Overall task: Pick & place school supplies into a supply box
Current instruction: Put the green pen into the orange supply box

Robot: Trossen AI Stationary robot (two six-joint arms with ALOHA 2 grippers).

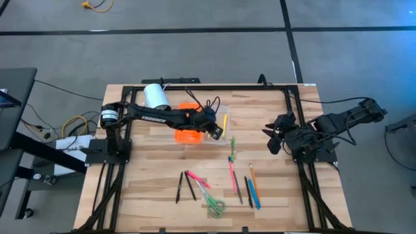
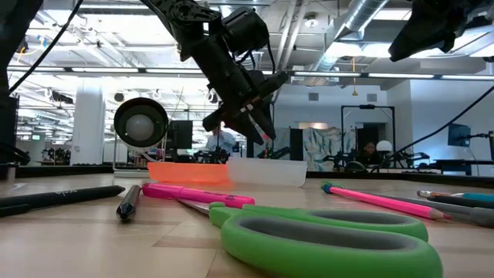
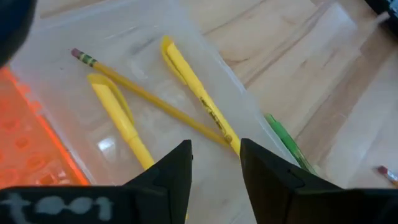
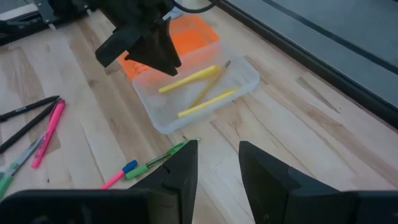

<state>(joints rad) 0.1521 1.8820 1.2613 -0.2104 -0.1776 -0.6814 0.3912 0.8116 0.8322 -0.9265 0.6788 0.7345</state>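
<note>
Both arms are dark, near-black, built from slim jointed links. The left arm (image 1: 153, 116) carries pale lettering along its long link and a silver-ringed round joint at its base. Thin black cables loop beside the right arm (image 1: 338, 122). Each gripper's fingers are dark and wedge-shaped.

The clear plastic tray (image 4: 205, 99) with its orange lid (image 4: 186, 34) holds three yellow items: two highlighters (image 3: 118, 115) and one pencil (image 3: 149, 99); one pair of green-handled scissors (image 1: 213, 205) lies on the table (image 1: 149, 162), and one white cylinder (image 1: 156, 96).
</note>
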